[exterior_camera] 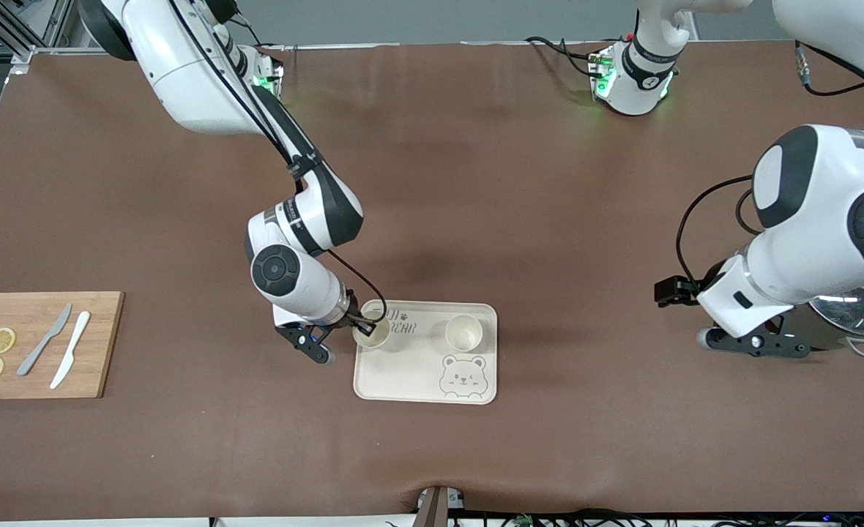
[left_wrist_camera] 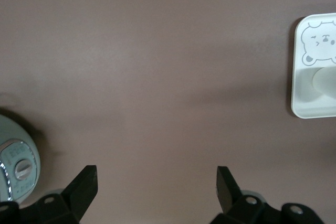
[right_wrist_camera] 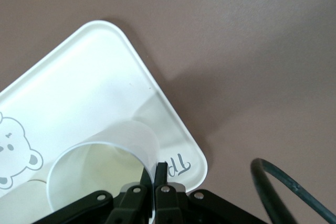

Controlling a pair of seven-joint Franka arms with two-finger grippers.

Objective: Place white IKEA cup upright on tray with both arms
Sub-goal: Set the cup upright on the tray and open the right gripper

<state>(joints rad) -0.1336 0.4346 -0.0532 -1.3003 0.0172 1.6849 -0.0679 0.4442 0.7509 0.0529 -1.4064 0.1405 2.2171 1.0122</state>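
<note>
The cream tray (exterior_camera: 426,366) with a bear drawing lies near the table's middle. A white cup (exterior_camera: 370,331) is upright over the tray corner toward the right arm's end. My right gripper (exterior_camera: 362,326) is shut on its rim. In the right wrist view the fingers (right_wrist_camera: 163,169) pinch the cup (right_wrist_camera: 105,163) wall, one inside and one outside, above the tray (right_wrist_camera: 79,77). Whether its base touches the tray I cannot tell. A second white cup (exterior_camera: 464,333) stands upright on the tray. My left gripper (exterior_camera: 754,344) (left_wrist_camera: 156,174) moves open over bare table, apart from the tray (left_wrist_camera: 315,106).
A wooden cutting board (exterior_camera: 40,344) with two lemon slices, a grey knife and a white knife lies at the right arm's end. A pale green electric pot with a glass lid sits at the left arm's end, by the left gripper. The pot also shows in the left wrist view.
</note>
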